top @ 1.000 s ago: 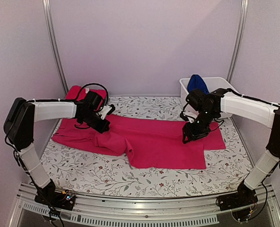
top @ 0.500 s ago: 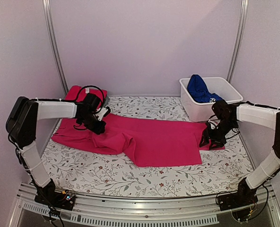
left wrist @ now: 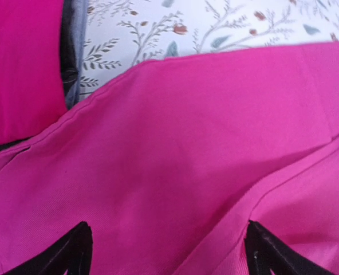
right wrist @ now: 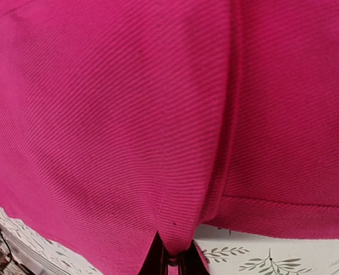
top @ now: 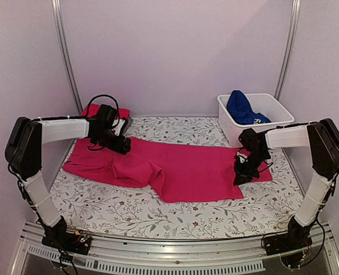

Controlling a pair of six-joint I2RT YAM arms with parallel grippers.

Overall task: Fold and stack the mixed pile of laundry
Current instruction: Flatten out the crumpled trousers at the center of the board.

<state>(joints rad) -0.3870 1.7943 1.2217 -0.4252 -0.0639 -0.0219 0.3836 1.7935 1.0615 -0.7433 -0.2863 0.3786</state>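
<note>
While the right gripper [top: 242,172] is pinched tight on a thin ridge of the magenta-pink garment [top: 186,172] near its right hem, with floral print showing just beneath in the wrist view, the left gripper [left wrist: 166,232] hangs spread wide just above the same garment's far left part, holding nothing. The garment lies stretched across the middle of the surface, mostly flat on the right but bunched into a rumpled fold [top: 136,171] left of centre. My main worry is the narrow bite on the right: so little cloth sits between the fingers that a firm pull could slip the hem free or drag only the top layer. On the left, closing where the gripper now hangs might catch a single layer beside a seam, so the two ends would lift unevenly and the rumple would be pressed into the fold. The right arm also works near the white tub [top: 272,103], which holds the royal blue garment [top: 241,107], and a wide swing could nudge it. The red tee [top: 90,110] lies at the far left corner, behind the left arm, close enough to be snagged. A floral leaf-patterned cloth [top: 158,215] covers the surface; pale lilac walls close it in, with metal uprights [top: 66,57] at the back corners and an aluminium rail [top: 158,252] along the near edge.
</note>
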